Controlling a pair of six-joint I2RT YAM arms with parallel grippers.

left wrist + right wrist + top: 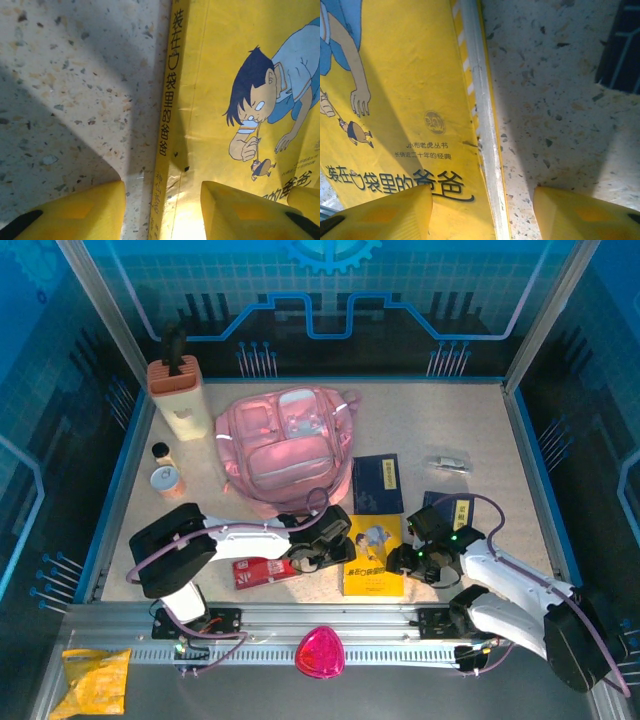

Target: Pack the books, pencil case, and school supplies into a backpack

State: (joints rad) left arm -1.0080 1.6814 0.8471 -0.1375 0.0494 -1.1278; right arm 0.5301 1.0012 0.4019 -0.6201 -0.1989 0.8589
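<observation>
Left claw (161, 207) and right claw (482, 212) are standing apart, each straddling a yellow book (373, 556) edge. Contact is proving unclear.

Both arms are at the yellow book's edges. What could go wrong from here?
1. The yellow book lies flat on the table. The left fingers straddle its spine and the right fingers straddle its page edge. Closing may just skid over the cover or catch a few pages.
2. Squeezed from both sides, the thin paperback could buckle.
3. The left arm sits close over the red pencil case, so a swing may drag it.
</observation>
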